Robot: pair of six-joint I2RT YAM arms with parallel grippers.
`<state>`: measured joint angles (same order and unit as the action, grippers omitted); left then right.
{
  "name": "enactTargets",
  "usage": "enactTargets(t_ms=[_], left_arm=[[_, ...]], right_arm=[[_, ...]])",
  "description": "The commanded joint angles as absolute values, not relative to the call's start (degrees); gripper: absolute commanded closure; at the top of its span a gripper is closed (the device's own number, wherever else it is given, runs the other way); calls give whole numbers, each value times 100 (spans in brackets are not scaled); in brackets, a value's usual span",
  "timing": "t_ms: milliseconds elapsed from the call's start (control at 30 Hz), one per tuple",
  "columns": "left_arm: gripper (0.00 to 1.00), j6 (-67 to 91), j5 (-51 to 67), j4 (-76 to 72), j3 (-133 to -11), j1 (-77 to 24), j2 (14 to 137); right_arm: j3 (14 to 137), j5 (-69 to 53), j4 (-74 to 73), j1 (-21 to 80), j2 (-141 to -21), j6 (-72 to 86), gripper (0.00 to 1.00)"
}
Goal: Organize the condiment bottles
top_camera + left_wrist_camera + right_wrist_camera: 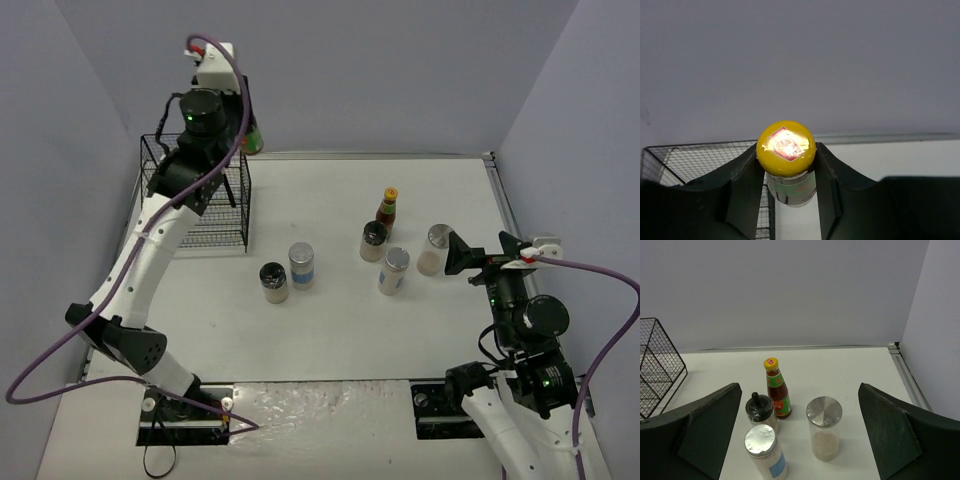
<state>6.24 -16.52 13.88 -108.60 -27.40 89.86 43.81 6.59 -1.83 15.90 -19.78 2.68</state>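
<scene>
The left tool (788, 152) is clenched on a slim sauce bottle (790, 187), its fingers pressing the neck just under the yellow cap. It holds the bottle upright and aloft at about 11 o'clock on the tabletop (350, 330), by the far right corner of the wire rack (200, 200). Whether the bottle hangs over the rack or just outside it I cannot tell. The right tool (797, 387) is released, jaws spread wide, raised at 3 o'clock. It faces the second sauce bottle (777, 390) and three spice jars (824, 427) clustered near it. Two more jars (301, 265) stand side by side near the centre. The held bottle looks rigid, smooth and probably glass, so it is likely slippery and breakable. Being tall and narrow, it should tip easily when set down. A hold under the cap's lip seems secure against sliding, though a grip lower on the labelled body would likely swing less. The short jars look stable and are best pinched across the body below the lid.
</scene>
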Motion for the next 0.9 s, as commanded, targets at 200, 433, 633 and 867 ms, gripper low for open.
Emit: enactTargets(t_ms=[200, 433, 633, 867], left_arm=[[100, 474, -1460, 1169, -12015, -1136, 9236], [100, 386, -1244, 1197, -12571, -525, 9723], [100, 476, -1041, 856, -12556, -27, 9983], [100, 573, -941, 683, -12554, 413, 10369]], right_arm=[[4614, 440, 334, 1652, -2364, 237, 0], [4572, 330, 325, 1656, -2457, 211, 0], [4535, 285, 311, 1675, -2501, 234, 0], [4518, 264, 299, 1721, -2637, 229, 0]])
